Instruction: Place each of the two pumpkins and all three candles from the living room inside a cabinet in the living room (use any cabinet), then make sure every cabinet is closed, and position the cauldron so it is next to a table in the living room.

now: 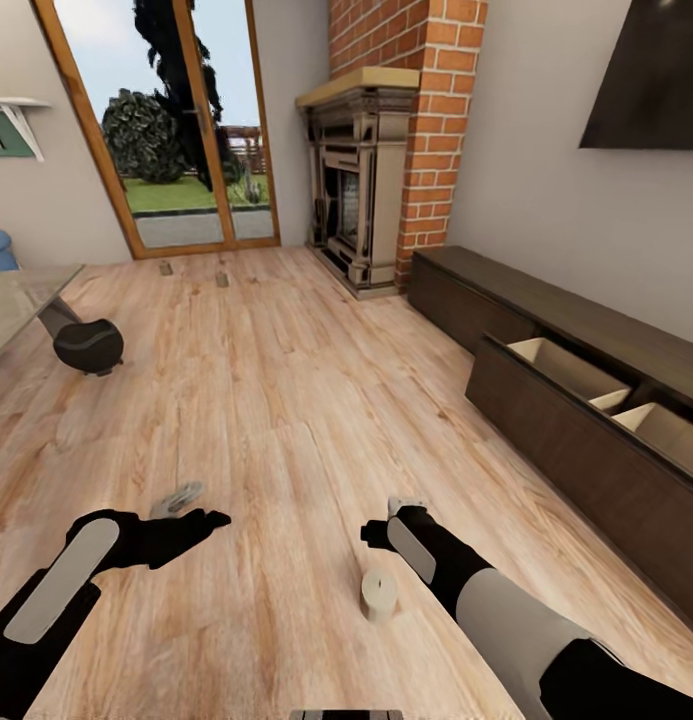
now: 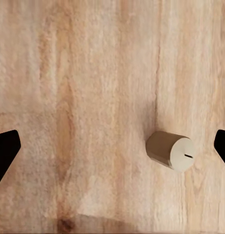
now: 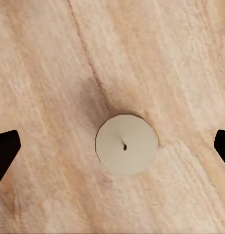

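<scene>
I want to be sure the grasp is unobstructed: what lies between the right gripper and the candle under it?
Nothing: in the right wrist view only bare wood floor surrounds the upright candle, which sits between the open right gripper's spread fingers.

We see a home living room, a brick chimney [image 1: 426,120] with a fireplace [image 1: 354,190] far ahead, glass garden doors [image 1: 176,120], wooden floor [image 1: 286,400], long low cabinet [image 1: 576,400] at right, dark screen [image 1: 651,75] above.

In both wrist views the picture's edges cut off the fingertips [image 2: 5,148] [image 3: 5,148], leaving dark wedges. In the head view the right arm hides no part of the candle [image 1: 379,592] beneath it, and the cabinet [image 1: 586,440] runs off frame.
</scene>
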